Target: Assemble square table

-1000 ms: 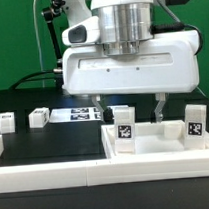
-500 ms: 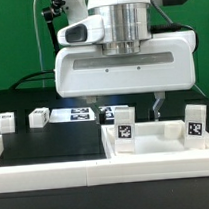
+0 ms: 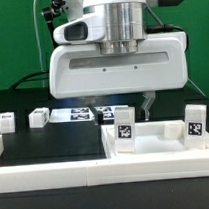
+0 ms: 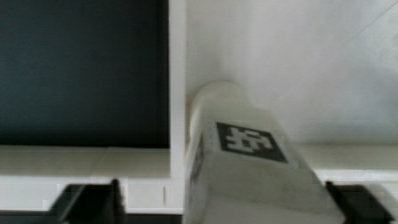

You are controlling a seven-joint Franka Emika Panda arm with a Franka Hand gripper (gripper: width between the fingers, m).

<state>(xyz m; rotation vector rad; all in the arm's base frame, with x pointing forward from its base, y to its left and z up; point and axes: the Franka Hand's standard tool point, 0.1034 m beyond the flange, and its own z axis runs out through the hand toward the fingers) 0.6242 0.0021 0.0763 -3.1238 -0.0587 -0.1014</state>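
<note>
The square table's white top (image 3: 160, 149) lies at the front on the exterior view's right, rim raised. One tagged white leg (image 3: 124, 129) stands at its near left corner. My gripper (image 3: 121, 103) hangs just above that leg, a finger on either side of it. In the wrist view the same leg (image 4: 249, 150) fills the space between the dark fingers (image 4: 89, 200). A gap still shows between one finger and the leg, while the other finger is close against it. Another leg (image 3: 196, 123) stands at the top's right side. Two more legs (image 3: 6, 121) (image 3: 38, 118) rest on the black table.
The marker board (image 3: 83, 115) lies flat behind the gripper. A long white rail (image 3: 57, 178) runs along the front edge. Black table surface (image 4: 80, 70) borders the top's rim in the wrist view.
The gripper has shifted toward the exterior view's left and settled over the corner leg. Its fingers have drawn closer together around it.
</note>
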